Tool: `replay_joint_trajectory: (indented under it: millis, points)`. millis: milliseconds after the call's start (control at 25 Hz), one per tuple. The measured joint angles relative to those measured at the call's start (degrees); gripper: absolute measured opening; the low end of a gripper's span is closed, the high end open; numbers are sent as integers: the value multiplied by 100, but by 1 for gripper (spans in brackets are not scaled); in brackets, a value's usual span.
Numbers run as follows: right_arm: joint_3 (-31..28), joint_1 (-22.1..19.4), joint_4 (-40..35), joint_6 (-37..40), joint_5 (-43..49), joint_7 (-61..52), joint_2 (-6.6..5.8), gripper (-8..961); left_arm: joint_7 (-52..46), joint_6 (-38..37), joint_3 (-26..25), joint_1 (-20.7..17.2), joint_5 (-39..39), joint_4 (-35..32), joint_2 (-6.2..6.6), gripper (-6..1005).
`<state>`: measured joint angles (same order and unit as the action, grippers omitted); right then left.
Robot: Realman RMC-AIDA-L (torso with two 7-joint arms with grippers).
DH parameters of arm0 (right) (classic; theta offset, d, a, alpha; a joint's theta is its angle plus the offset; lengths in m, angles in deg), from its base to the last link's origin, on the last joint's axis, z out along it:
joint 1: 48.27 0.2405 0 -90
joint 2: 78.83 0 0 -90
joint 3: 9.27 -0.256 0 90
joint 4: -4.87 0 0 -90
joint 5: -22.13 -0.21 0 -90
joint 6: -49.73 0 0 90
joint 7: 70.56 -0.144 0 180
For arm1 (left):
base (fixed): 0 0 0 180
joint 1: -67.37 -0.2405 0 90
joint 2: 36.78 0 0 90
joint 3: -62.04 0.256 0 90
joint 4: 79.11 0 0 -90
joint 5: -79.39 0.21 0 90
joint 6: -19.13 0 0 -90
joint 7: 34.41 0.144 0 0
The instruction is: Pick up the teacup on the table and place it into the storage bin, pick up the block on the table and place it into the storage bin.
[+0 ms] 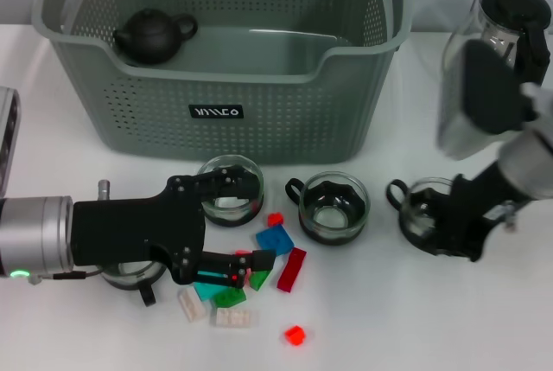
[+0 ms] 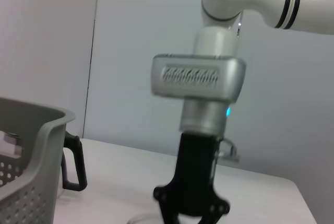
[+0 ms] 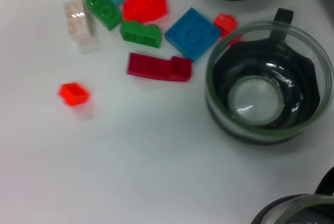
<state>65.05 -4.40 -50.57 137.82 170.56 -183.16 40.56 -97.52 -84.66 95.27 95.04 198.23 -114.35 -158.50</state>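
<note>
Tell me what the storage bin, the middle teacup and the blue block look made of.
Storage bin: matte grey-green plastic by its moulded, perforated walls. Middle teacup: apparently clear glass, see-through wall with bright glints, dark lower band. Blue block: glossy, slightly translucent plastic, probably, with a moulded stud on top.

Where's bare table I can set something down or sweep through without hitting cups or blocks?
Bare patches: the near edge right of the lone red block, below the middle cup; and the far-left corner beside the bin. Crowded: the strip in front of the bin, with cups, the block pile, the left end effector, and the right end effector at the right cup.
</note>
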Motion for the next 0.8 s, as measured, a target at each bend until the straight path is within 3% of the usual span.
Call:
replay_joint_trajectory:
  millis: [200,360,560,800]
  points:
    - [-639,-299,-1134,1251,-28,-119,-55,60,-10,-35,-1,-17,-2,0,0,912]
    - [-1388,-241,-1966,2398,-582,-193,-76,61,-6,-109,0,-47,-2,0,0,912]
    - [-1427,24,-2262,2568,-2029,-628,-326,61,20,-110,-9,-66,21,-6,0,911]
    - [-1462,741,-2204,2112,-1894,-597,-106,61,44,-121,-10,-37,39,-4,0,909]
